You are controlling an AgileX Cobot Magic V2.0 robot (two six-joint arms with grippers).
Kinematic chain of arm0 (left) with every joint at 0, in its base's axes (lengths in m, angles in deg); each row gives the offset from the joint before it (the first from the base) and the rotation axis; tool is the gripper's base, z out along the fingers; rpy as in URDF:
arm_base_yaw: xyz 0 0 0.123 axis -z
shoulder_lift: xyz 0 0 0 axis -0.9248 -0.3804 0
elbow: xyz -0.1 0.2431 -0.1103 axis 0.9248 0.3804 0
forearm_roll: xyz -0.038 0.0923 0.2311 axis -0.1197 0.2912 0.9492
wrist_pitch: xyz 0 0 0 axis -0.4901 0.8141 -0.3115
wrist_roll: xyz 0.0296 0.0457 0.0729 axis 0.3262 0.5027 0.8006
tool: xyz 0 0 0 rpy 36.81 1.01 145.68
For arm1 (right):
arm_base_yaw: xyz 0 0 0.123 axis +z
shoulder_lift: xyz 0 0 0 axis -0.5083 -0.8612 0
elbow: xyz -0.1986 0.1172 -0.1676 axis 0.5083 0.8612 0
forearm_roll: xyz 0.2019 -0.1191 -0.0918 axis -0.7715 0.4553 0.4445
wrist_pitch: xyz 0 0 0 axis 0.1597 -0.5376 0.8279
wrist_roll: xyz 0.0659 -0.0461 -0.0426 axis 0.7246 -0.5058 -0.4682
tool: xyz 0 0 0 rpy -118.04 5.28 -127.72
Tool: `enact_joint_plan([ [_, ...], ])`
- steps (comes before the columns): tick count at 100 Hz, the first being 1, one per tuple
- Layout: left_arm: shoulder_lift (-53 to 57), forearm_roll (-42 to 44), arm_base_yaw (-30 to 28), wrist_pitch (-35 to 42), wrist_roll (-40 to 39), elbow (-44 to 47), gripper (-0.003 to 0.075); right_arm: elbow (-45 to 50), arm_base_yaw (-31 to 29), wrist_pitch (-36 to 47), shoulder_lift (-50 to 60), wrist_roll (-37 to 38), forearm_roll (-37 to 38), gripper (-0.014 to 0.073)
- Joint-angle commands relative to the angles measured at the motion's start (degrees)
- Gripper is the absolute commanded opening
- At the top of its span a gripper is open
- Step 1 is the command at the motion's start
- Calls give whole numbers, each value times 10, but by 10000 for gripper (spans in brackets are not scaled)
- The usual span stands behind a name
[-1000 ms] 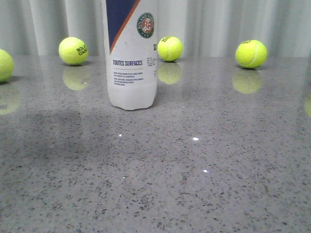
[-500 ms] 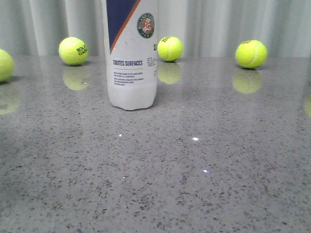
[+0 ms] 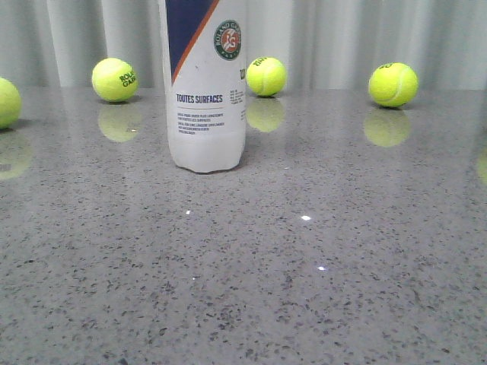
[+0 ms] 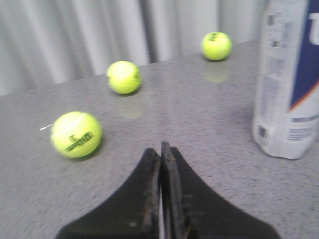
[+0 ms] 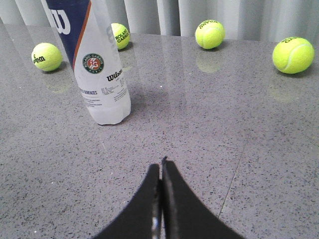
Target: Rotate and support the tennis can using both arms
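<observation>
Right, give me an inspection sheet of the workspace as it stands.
Surface: grey speckled table, glossy, with reflections.
Job's things: tennis can stands upright on the table, untouched; its top is out of the front view.
Clutter: loose tennis balls on the table, four in the front view, at the far left edge, left of the can, behind the can to its right and far right.
Grippers: left gripper shut and empty, clear of the can; right gripper shut and empty, short of the can.
Cables: nothing seen.
Surroundings: pale pleated curtain behind the table.
</observation>
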Motion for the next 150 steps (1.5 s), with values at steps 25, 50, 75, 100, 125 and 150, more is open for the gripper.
enact_joint_plan([
  [25, 115, 41, -99, 162, -58, 135, -21, -14, -4, 43, -5, -4, 5, -57],
  [50, 185, 10, -117, 171, -58, 237, -21, -14, -4, 43, -5, -4, 5, -57],
  [75, 292, 16, -146, 101, -58, 283, -21, -14, -4, 42, -5, -4, 5, -57],
  [100, 290, 14, -153, 101, -58, 283, -21, -14, -4, 43, -6, -4, 5, -57],
  [125, 290, 14, -153, 101, -58, 283, -21, -14, -4, 43, -6, -4, 5, -57],
  [150, 290, 14, -153, 101, -58, 283, -21, -14, -4, 43, -6, -4, 5, -57],
])
